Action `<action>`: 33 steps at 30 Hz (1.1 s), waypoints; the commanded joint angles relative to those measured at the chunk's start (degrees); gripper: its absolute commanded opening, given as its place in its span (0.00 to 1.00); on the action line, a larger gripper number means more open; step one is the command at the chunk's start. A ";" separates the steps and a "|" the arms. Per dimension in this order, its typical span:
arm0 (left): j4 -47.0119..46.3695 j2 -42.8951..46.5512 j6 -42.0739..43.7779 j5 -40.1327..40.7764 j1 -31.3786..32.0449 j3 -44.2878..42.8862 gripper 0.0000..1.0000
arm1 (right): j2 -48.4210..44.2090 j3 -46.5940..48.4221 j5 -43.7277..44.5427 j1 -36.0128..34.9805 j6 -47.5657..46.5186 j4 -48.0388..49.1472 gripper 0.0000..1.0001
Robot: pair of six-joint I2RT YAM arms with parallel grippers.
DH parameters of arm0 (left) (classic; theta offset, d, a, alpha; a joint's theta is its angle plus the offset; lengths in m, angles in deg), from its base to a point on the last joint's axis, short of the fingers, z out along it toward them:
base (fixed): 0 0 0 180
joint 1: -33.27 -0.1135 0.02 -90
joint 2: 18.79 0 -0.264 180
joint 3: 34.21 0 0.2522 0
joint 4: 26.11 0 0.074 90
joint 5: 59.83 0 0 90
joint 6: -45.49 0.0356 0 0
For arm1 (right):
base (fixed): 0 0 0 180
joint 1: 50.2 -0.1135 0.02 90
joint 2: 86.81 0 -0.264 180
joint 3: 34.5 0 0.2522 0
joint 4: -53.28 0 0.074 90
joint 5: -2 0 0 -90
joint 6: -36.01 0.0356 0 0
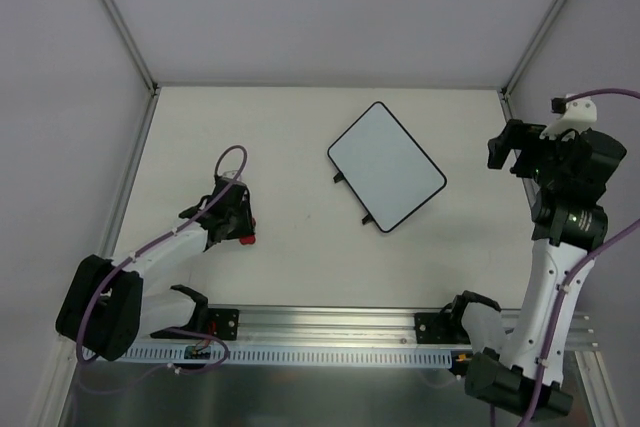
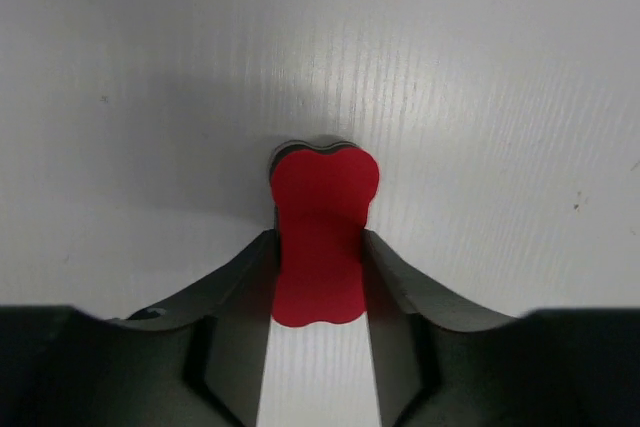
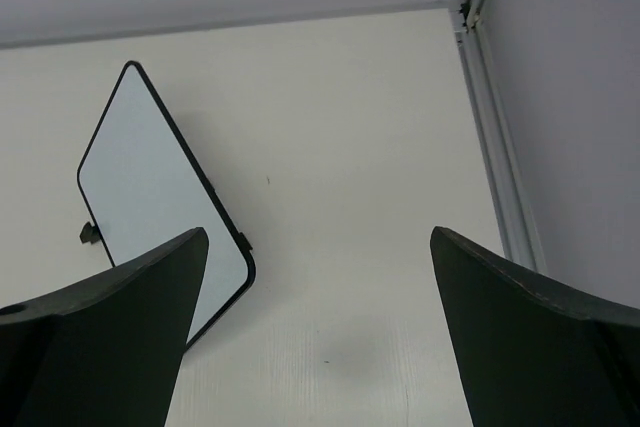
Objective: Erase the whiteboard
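White tabletop [image 1: 300, 137] fills my overhead feed, boxed in by pale grey walls [image 1: 300, 7] with a metal rail [image 1: 330, 322] running along the near edge where the arms are bolted. On my left wrist feed the two dark fingers [image 2: 235, 292] are pressed against the sides of a red eraser [image 2: 322, 232], so the left gripper [image 1: 243, 232] is clamped on it, with the eraser's rounded end sticking out past the fingertips toward the tabletop. I can't tell whether that end touches the surface. From above, this gripper sits low over the left part of the tabletop, closer to the near edge than the far one. On my right wrist feed the fingers [image 3: 120, 327] stand wide apart with tabletop and a corner of the whiteboard showing between them, so the right gripper [image 3: 318, 237] is open and holds nothing. It hangs raised by the right edge, near the far right corner. The whiteboard [image 1: 387, 165] lies flat on the tabletop right of centre, toward the far edge. It is turned diagonally, with its two small black feet [image 1: 340, 179] on the side facing the left arm. Its face looks plain white in both feeds. It sits well apart from the left gripper, and the right gripper isn't touching it.
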State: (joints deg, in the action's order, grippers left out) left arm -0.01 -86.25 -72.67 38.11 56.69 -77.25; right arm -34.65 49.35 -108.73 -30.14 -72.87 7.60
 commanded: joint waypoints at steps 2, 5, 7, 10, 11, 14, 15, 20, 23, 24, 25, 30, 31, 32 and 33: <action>3.29 -1.19 -4.35 -0.65 -0.22 -1.04 0.51 | -4.17 3.21 8.68 -0.10 5.24 -3.67 0.99; 6.46 4.07 -4.45 0.48 -0.22 -2.89 0.75 | -6.27 4.27 12.37 -2.20 6.74 -4.46 0.99; 10.94 9.68 -4.01 1.63 -0.22 -5.69 0.84 | -7.42 4.53 13.52 -3.70 6.40 -4.90 0.99; 17.62 18.11 -2.17 4.09 -0.22 -11.91 0.99 | -10.32 4.80 17.63 -5.46 6.65 -5.43 0.99; 19.02 20.07 0.02 4.79 -0.22 -13.86 0.99 | -10.93 5.67 24.35 -6.77 9.18 -6.04 0.99; 23.60 26.75 5.47 7.78 -0.22 -22.03 0.99 | -13.04 8.13 29.43 -9.06 7.20 -9.91 0.99; 24.13 28.16 7.05 8.66 -0.22 -23.88 0.99 | -14.18 9.27 29.69 -9.50 6.58 -10.17 0.99; 24.49 36.07 18.20 14.55 -0.13 -33.90 0.99 | -17.44 11.65 30.58 -12.93 3.50 -10.18 0.99; 24.66 37.57 24.00 16.22 -0.22 -38.21 0.99 | -18.85 11.83 29.53 -14.07 2.00 -10.18 0.99; 24.58 37.84 24.99 16.66 -0.13 -39.27 0.99 | -19.11 11.83 29.35 -14.16 1.82 -10.18 0.99; 24.58 38.10 25.69 17.19 -0.13 -41.02 0.99 | -19.20 11.92 29.08 -14.17 1.82 -10.18 0.99; 24.66 38.55 29.74 18.07 -0.13 -45.07 0.99 | -19.99 12.62 27.85 -14.34 1.56 -9.56 0.99; 24.58 38.55 29.83 18.07 -0.04 -45.77 0.99 | -20.08 12.88 27.68 -14.25 1.39 -9.39 0.99; 24.58 38.63 29.92 18.07 -0.04 -45.87 0.99 | -20.08 13.23 27.76 -14.25 1.12 -9.30 0.99; 24.58 38.63 29.92 18.07 0.05 -46.13 0.99 | -20.08 13.50 27.76 -14.25 1.03 -9.30 0.99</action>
State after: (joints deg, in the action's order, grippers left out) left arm 24.10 -47.45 -46.51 54.74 56.69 -121.54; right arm -54.56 60.82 -80.91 -44.04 -70.35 -2.94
